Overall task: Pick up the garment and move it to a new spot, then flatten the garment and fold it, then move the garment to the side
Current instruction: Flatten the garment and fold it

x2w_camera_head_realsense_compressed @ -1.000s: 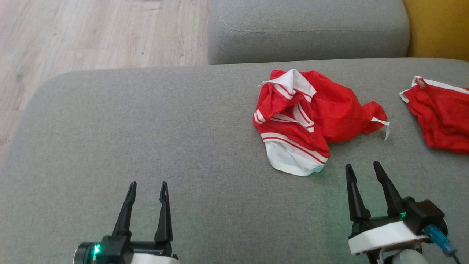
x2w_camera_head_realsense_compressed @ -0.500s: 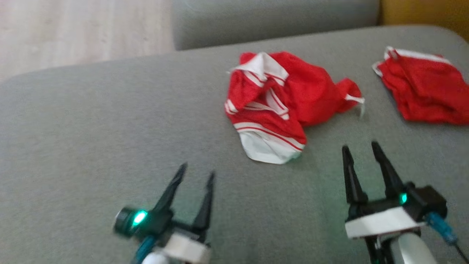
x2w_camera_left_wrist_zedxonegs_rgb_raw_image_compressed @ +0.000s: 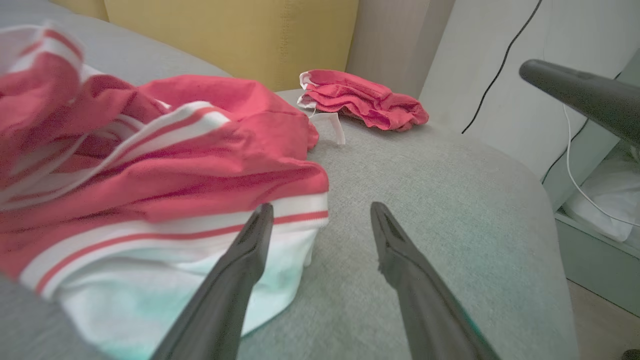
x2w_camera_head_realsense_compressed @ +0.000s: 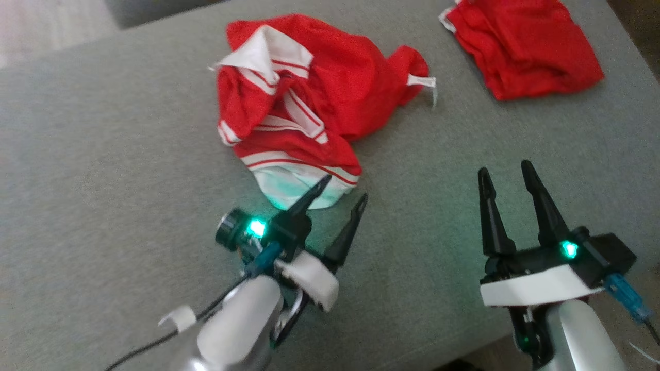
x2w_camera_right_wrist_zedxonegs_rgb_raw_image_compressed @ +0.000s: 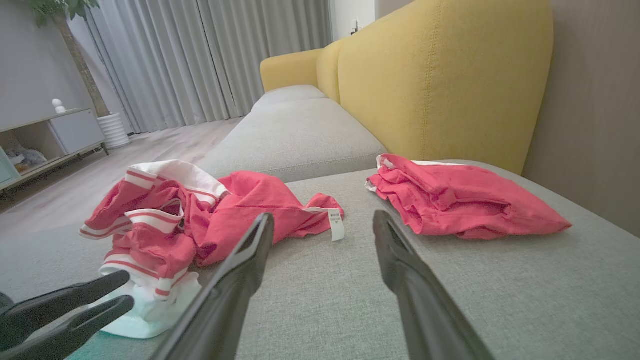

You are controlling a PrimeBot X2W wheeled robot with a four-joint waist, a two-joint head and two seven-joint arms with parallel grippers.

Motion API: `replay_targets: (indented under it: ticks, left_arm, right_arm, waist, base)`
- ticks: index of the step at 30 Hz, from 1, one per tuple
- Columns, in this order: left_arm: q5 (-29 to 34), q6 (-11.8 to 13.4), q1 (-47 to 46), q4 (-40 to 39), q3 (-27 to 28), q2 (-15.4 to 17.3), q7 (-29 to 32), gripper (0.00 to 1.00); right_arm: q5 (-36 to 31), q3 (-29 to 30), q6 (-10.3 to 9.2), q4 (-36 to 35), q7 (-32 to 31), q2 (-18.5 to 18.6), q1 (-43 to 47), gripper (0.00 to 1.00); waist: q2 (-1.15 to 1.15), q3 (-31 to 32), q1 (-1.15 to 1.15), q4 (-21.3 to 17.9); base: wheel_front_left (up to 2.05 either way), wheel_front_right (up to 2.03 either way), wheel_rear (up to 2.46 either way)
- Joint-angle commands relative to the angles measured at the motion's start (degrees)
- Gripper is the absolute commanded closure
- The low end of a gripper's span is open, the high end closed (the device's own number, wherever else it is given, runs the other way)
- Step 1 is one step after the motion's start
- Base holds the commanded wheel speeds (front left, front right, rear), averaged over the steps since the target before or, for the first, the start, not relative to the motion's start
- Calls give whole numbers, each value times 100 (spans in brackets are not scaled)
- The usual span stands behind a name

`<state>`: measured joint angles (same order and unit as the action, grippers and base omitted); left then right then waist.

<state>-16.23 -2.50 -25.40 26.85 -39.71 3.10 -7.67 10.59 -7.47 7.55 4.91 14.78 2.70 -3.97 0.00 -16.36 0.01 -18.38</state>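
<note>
The garment (x2w_camera_head_realsense_compressed: 299,108) lies in a crumpled heap on the far middle of the grey sofa seat (x2w_camera_head_realsense_compressed: 103,180). It is red with white stripes, and its white edge sticks out on the near side. It is all bunched up, so I think it has to be lifted before it can be laid flat.

A second red cloth (x2w_camera_head_realsense_compressed: 521,49) lies at the far right, well apart from the heap. It looks neater, maybe already folded and put aside.

The left gripper (x2w_camera_head_realsense_compressed: 345,187) reaches far and a bit to the right, pointing at that white edge. Its fingers (x2w_camera_head_realsense_compressed: 314,193) are spread wide and hold nothing. One finger lies over the white edge and the other is over bare seat. I cannot tell if it touches the cloth. I think the fingers are wide so the edge can slip between them for a pinch.

The right gripper (x2w_camera_head_realsense_compressed: 504,167) sits near and to the right, pointing far, over bare seat. Its fingers are spread too and hold nothing. It seems to wait there, ready to help.
</note>
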Motion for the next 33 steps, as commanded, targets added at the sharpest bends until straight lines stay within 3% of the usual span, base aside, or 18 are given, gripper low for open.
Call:
replay_targets:
  ticks: [1, 8, 9, 10, 16, 19, 22, 28, 33]
  left_arm:
    - [-27, 50, -302, -118, 86, -22, 13, 0]
    - [273, 597, -1060, 363, -58, -10, -161, 3]
    - [295, 627, -1138, 443, -46, -10, -198, 64]
    - [289, 628, -1205, 509, -30, -10, -238, 100]
    - [52, 358, -1530, 650, 38, -15, -431, 100]
    - [-365, 41, -1711, 347, 30, -19, -540, 100]
    - [-850, -61, -2106, -163, -74, -20, -577, 100]
    - [-1865, 236, -3516, -983, 65, -21, -574, 100]
    - [-2824, 552, -4285, -1134, 464, -22, -441, 100]
  right_arm:
    - [42, -166, -6, -208, 22, 18, -211, 0]
    - [180, -333, -6, -229, 22, 18, -410, 0]
    - [198, -350, -6, -240, 22, 18, -436, 0]
    - [213, -372, -6, -251, 22, 18, -459, 0]
    - [245, -430, -6, -251, 22, 18, -538, 0]
    - [239, -423, -6, -243, 22, 18, -552, 0]
    - [208, -414, -6, -232, 22, 18, -537, 0]
    - [156, -350, -6, -223, 22, 18, -415, 0]
    - [137, -300, -6, -223, 22, 18, -324, 0]
  waist:
    - [0, -315, -1, -288]
    - [0, -603, -1, -453]
    - [0, -632, -1, -458]
    - [0, -656, -1, -455]
    - [0, -625, -1, -369]
    - [0, -462, -1, -312]
    - [0, -243, -1, -268]
    - [0, 189, -1, -157]
    - [0, 385, -1, -33]
  base:
    - [0, 0, 0]
    - [0, 0, 0]
    - [0, 0, 0]
    - [0, 0, 0]
    - [0, 0, 0]
    - [0, 0, 0]
    - [0, 0, 0]
    - [0, 0, 0]
    - [0, 0, 0]
